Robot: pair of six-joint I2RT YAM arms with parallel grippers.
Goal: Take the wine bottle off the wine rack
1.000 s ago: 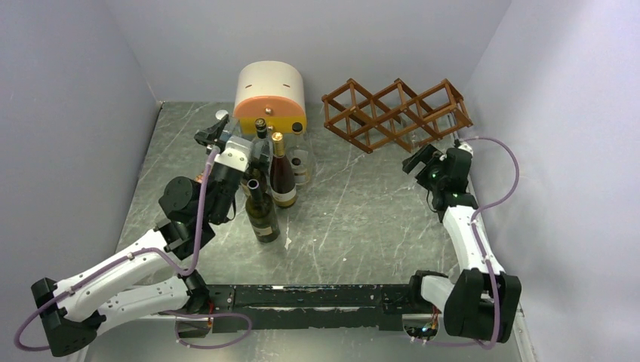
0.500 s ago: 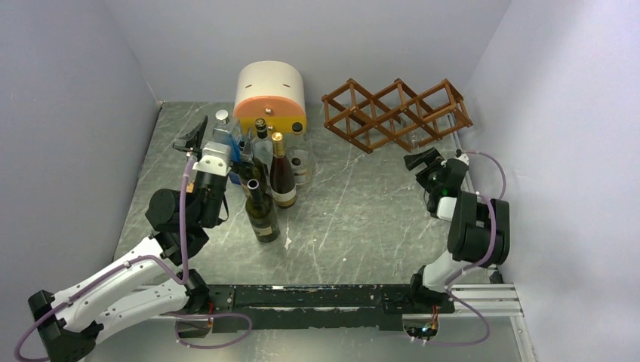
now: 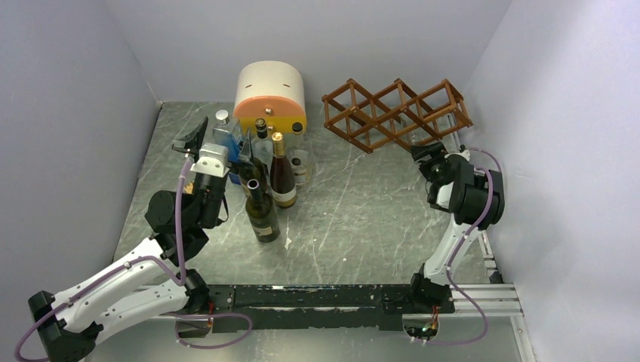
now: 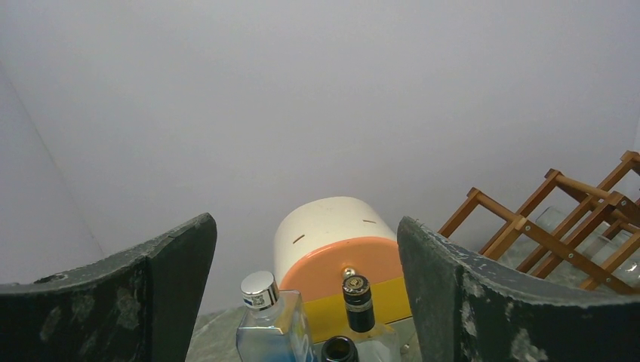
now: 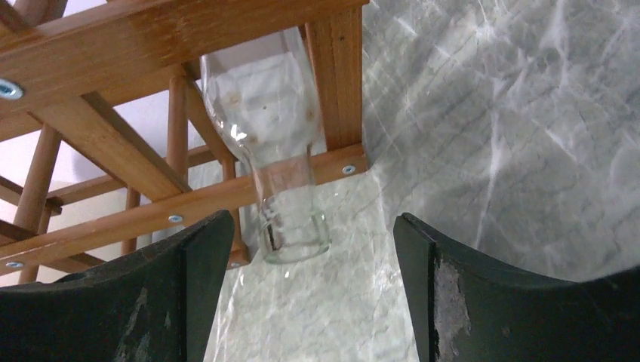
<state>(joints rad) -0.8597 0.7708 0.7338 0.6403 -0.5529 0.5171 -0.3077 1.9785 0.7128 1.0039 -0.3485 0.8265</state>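
- The clear wine bottle (image 5: 272,128) is lying in a cell near the right end of the wooden wine rack (image 3: 396,113). Its neck and mouth are poking out past the frame over the grey marbled surface (image 3: 362,211).
- The right claw (image 5: 311,220) is facing that mouth with its fingers apart, gripping nothing. The neck is showing between them.
- The left claw (image 4: 303,225) is hanging with its fingers spread apart above a cluster of standing bottles (image 3: 283,177), near the cream-and-orange box (image 4: 336,256).

Smooth reddish-brown wood, metal screws: wine rack (image 5: 151,34). Clear glossy glass: wine bottle (image 5: 275,113). Grey veined stone-look, 3 o'clock: table (image 5: 498,113).
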